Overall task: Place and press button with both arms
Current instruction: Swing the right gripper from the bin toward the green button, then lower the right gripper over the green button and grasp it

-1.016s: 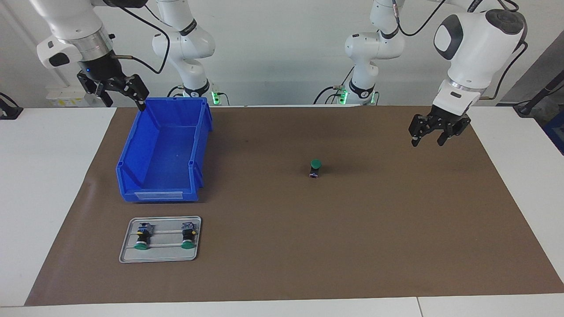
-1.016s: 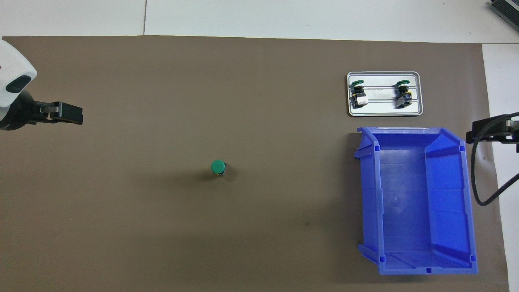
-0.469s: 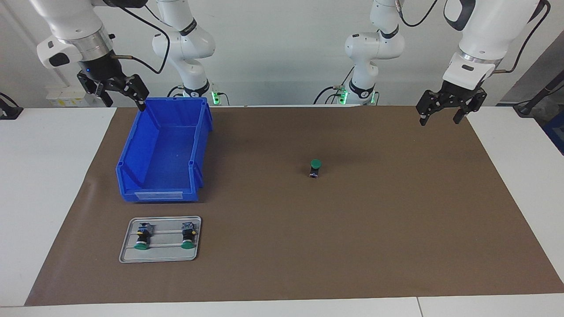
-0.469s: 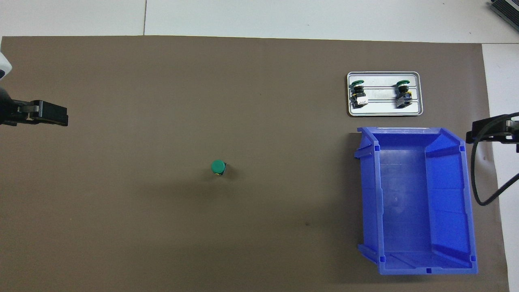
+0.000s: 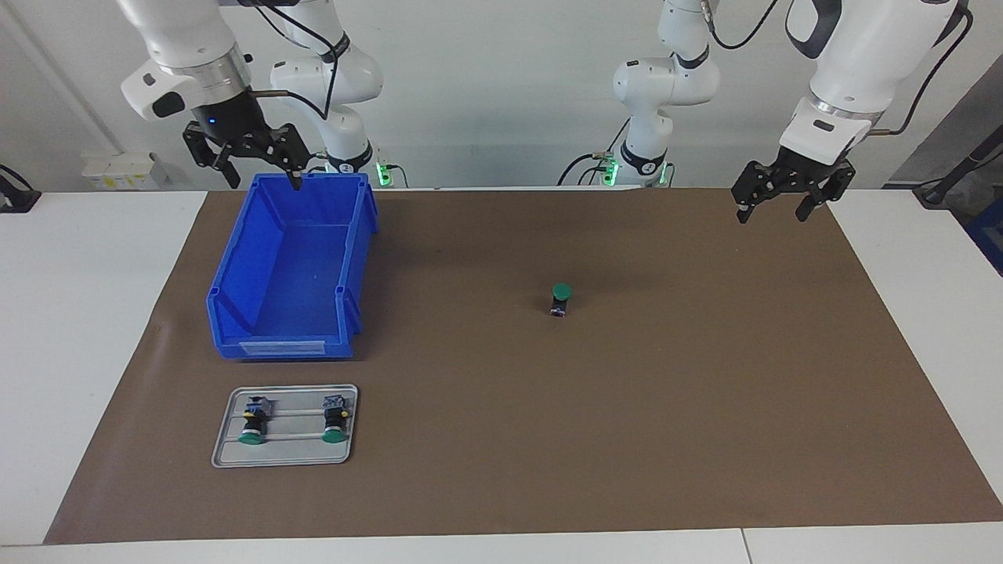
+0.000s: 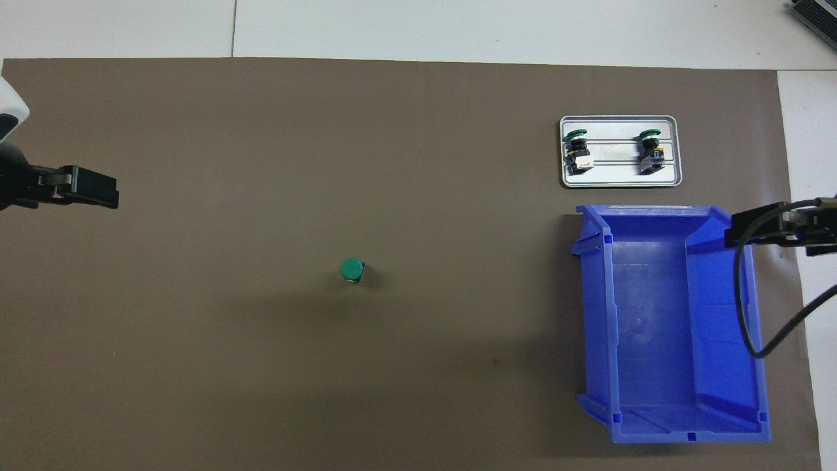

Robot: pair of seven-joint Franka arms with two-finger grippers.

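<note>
Brown mat [image 5: 705, 407]: blue bin [image 5: 290, 266], tray [image 5: 284, 454] (two buttons)

A: State the illumination. 
B: Bright and even in both views, cast from above. The small green-capped black push-button [image 6: 352, 269] throws a soft, faint shadow onto the matte brown paper mat [image 6: 261, 360]. A diffuse dark patch lies on the mat beside the open blue plastic bin [image 5: 290, 270].

A: Glare? 
B: Mild sheen on the flat silver metal tray [image 6: 620, 173] and the bin's floor.

A: Sharpness? 
B: Focus holds across each frame; no motion blur, no visible bending at the edges.
</note>
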